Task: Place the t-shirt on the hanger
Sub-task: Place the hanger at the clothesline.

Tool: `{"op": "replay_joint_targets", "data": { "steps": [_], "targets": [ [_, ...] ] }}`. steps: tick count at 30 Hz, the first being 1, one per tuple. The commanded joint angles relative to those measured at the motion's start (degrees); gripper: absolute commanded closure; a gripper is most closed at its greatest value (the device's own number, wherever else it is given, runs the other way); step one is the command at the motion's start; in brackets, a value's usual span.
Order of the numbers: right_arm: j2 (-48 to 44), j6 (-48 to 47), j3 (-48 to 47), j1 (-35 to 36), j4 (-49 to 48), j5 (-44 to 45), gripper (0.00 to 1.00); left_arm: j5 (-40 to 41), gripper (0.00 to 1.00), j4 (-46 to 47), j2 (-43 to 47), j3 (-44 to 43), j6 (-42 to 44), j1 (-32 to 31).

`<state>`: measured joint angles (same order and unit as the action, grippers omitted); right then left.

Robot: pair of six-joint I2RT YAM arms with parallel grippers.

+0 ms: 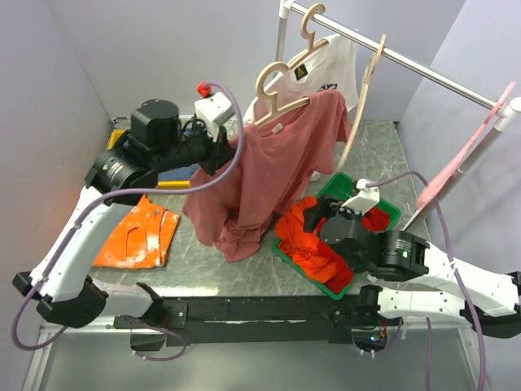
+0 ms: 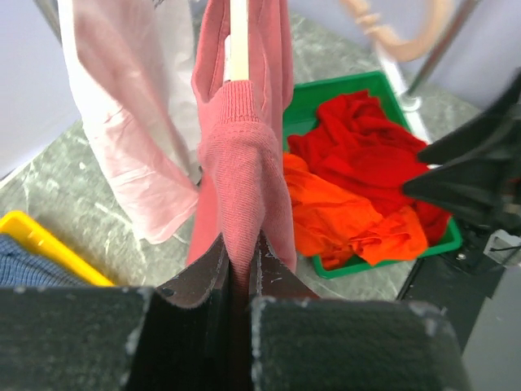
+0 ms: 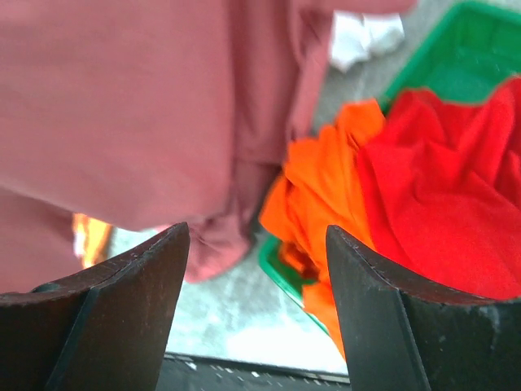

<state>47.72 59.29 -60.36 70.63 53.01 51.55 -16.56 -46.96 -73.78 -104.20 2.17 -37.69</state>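
The dusty-rose t-shirt [image 1: 269,175] hangs over the beige wooden hanger [image 1: 281,91], its hem touching the table. My left gripper [image 1: 230,134] is shut on the t-shirt's left shoulder; in the left wrist view the ribbed fabric [image 2: 242,171] runs into the closed jaws of the left gripper [image 2: 239,257], with the hanger's wood [image 2: 238,41] above. My right gripper [image 1: 313,213] is open and empty over the green bin. In the right wrist view the right gripper [image 3: 257,244] faces the t-shirt's lower part [image 3: 138,114], apart from it.
A green bin [image 1: 381,209] holds red and orange garments [image 1: 313,248]. An orange garment [image 1: 140,236] lies at left. A white logo t-shirt [image 1: 321,69] and a bare wooden hanger [image 1: 366,98] hang on the rail [image 1: 423,69]. A pink plastic hanger [image 1: 468,151] is at right. A yellow bin [image 2: 49,248] is behind.
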Motion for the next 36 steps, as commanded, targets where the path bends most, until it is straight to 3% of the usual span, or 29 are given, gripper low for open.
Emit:
{"op": "replay_joint_targets", "data": {
  "steps": [1, 14, 22, 28, 31, 36],
  "targets": [
    [1.05, -4.53, -4.06, 0.3, -5.54, 5.05, 0.24, 6.53, 0.99, 6.88, -2.41, -4.78, -0.33, -1.24],
    [5.0, 0.47, 3.22, 0.3, -5.29, 1.19, 0.25, 13.65, 0.99, 4.77, -13.58, -20.76, 1.34, -4.14],
    [8.08, 3.11, 8.5, 0.21, -7.22, -1.98, 0.24, 13.3, 0.99, 8.1, -16.22, -24.55, 1.69, -4.41],
    [8.35, 4.87, 11.22, 0.3, -7.84, -2.77, 0.24, 11.72, 0.99, 11.98, -17.18, -24.47, 1.25, -4.41],
    [8.7, 5.92, 13.07, 0.3, -7.84, -2.95, 0.24, 10.15, 0.99, 7.34, -19.46, -27.01, 2.57, -4.41],
    [8.7, 6.89, 16.05, 0.3, -8.62, -3.47, 0.24, 7.86, 0.99, 5.22, -18.16, -18.41, 2.39, -4.76]
  ]
}}
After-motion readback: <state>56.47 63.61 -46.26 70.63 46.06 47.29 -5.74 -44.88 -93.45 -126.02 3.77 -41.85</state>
